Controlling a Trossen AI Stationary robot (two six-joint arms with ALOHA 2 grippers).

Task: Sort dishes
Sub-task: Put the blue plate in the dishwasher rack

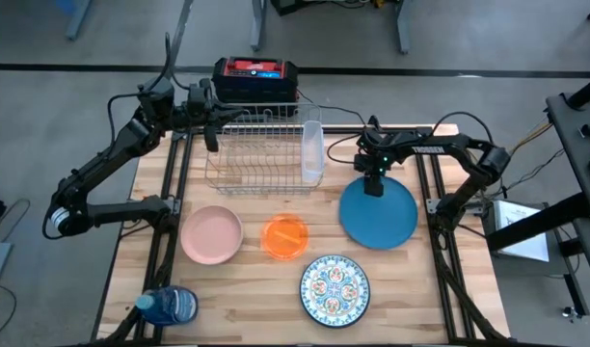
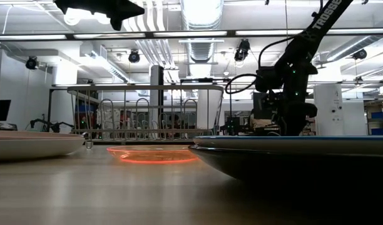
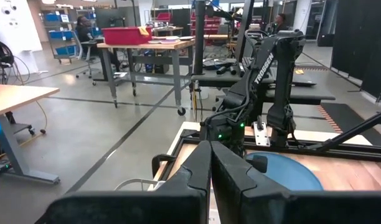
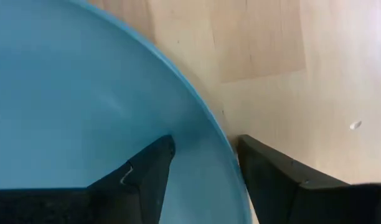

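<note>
A large plain blue plate [image 1: 382,217] lies flat on the table's right half. My right gripper [image 1: 373,183] points down at its far rim, open, with one finger over the plate's inside and one outside it [image 4: 203,149]. A pink dish [image 1: 212,234], a small orange bowl [image 1: 285,236] and an ornate patterned plate [image 1: 335,289] rest on the wood nearer the front. My left gripper [image 1: 210,120] hangs level and shut above the far left corner of the wire dish rack [image 1: 261,149], holding nothing. My right gripper straddles the blue plate's far rim [image 4: 220,134] from above, one finger [image 4: 154,163] inside the rim and the other [image 4: 259,163] outside over the wood. A gap shows only on the inner side of the rim, and I cannot tell whether either finger touches the plate.
A clear plastic container [image 1: 312,149] stands at the rack's right end. A blue water bottle [image 1: 170,306] lies at the near left corner. A red and black box [image 1: 256,77] sits behind the rack. Bare wood shows between the dishes and to the right of the blue plate.
</note>
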